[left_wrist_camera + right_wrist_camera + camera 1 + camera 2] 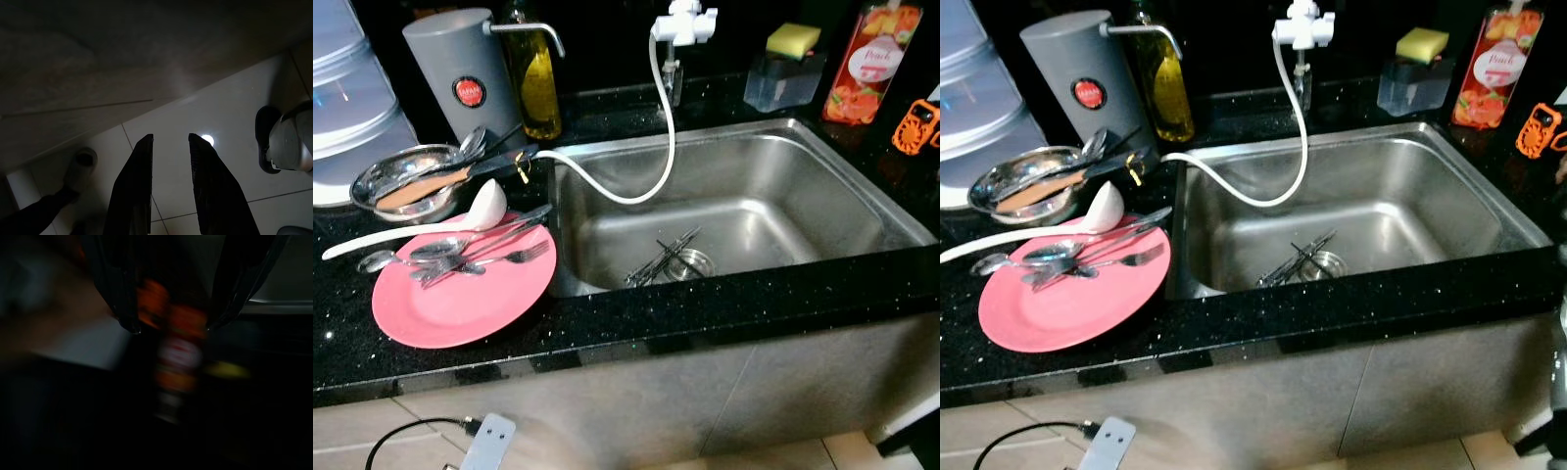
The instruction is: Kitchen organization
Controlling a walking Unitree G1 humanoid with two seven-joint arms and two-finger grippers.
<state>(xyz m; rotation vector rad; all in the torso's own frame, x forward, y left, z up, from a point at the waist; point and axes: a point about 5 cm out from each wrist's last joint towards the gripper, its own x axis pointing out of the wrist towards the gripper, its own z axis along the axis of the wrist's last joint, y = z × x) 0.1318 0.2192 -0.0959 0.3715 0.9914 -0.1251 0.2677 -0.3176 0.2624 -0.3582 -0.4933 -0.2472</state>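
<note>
On the black countertop [734, 304] left of the steel sink [744, 211], the head views show a pink plate [460, 294] carrying loose forks and spoons [475, 255], with a white ladle [421, 227] resting across its rim, likely parked there for sorting. Behind it a steel bowl [406, 181] holds more utensils, and further cutlery [664, 257] lies by the sink drain, under a white hose [651, 147].

Looking down at floor tiles, the left wrist view shows the left gripper [168, 142] hanging idle with its fingers spread and empty.

Dark and blurred, the right wrist view shows the right gripper [171, 325] with fingers apart, aimed toward the orange-labelled bottle [178, 357], holding nothing.
</note>
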